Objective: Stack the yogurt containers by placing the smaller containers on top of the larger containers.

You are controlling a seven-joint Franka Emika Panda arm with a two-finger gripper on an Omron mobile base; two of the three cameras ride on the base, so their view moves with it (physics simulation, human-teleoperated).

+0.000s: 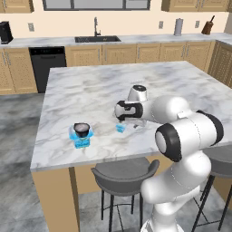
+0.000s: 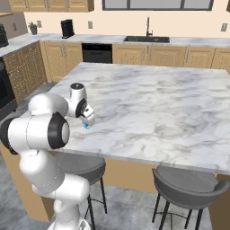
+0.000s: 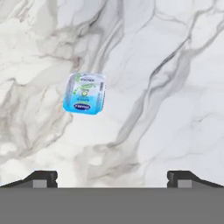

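On the marble island counter point(image 1: 90, 90), the tiny translucent light-blue cup point(image 3: 84, 93) stands just below the gripper point(image 3: 111, 177), whose jaws are spread wide apart, holding nothing. Toward the counter's near left edge, the small black round cup point(image 1: 82, 129) sits atop the squarish translucent blue tub point(image 1: 81, 140).

glossy marble island top point(image 1: 136, 81), translucent plastic cup point(image 3: 84, 93)
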